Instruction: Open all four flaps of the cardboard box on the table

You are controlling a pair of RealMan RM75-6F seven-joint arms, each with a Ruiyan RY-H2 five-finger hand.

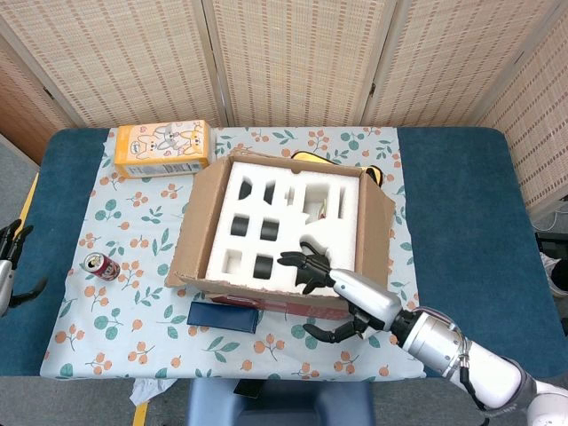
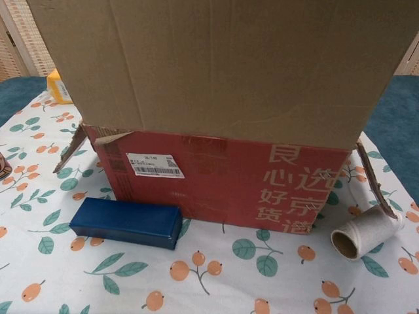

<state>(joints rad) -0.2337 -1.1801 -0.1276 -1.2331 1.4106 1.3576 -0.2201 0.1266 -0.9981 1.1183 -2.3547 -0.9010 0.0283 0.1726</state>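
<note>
At the table's centre I see the cardboard box (image 1: 282, 231) on the floral cloth (image 1: 124, 293), white foam insert (image 1: 284, 222) exposed. My right hand (image 1: 342, 297) sits over the near flap (image 2: 216, 65), fingers spread. My left hand (image 1: 9, 266) shows at the frame edge, fingers apart, empty.

head view high, looking down on table (image 1: 461, 222), chest view low, close, both sharing box (image 1: 373, 222)

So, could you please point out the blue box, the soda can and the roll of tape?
blue box (image 2: 124, 224), chest view, on its front face.
soda can (image 1: 102, 266), head view, on its red side.
roll of tape (image 2: 366, 233), chest view, on its outer side.
</note>
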